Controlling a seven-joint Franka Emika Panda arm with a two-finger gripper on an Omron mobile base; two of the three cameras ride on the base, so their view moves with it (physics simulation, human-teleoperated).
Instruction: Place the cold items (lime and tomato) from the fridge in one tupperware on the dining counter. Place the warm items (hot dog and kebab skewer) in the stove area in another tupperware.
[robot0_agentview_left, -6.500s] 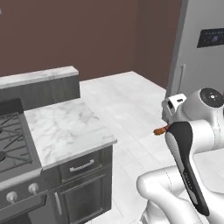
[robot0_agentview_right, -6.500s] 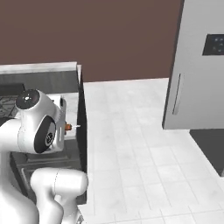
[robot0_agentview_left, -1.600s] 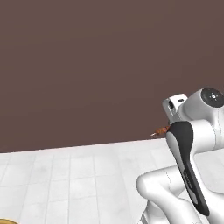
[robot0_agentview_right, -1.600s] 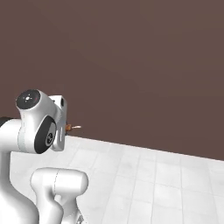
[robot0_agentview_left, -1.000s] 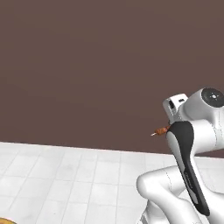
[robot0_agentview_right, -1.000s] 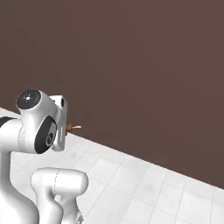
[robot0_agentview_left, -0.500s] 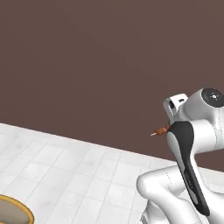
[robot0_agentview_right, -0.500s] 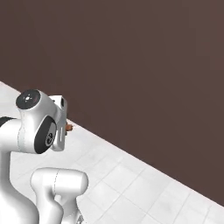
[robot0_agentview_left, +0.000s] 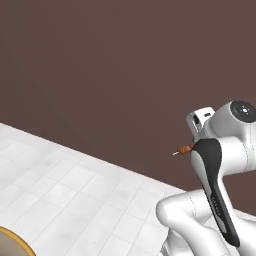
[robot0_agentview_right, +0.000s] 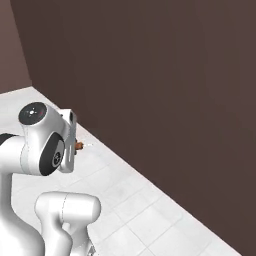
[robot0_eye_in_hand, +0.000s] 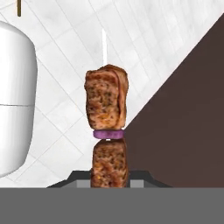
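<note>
Lower left of the left base view: a tan curved rim on the white tile floor — identity unclear. Further right, the gripper is clamped on the kebab skewer, held clear of the arm, seemingly for carrying — no tupperware visible beside the brown wall

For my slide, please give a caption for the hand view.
Gripper shut on the kebab skewer, carried above the white tiled floor beside a dark brown wall.
</note>
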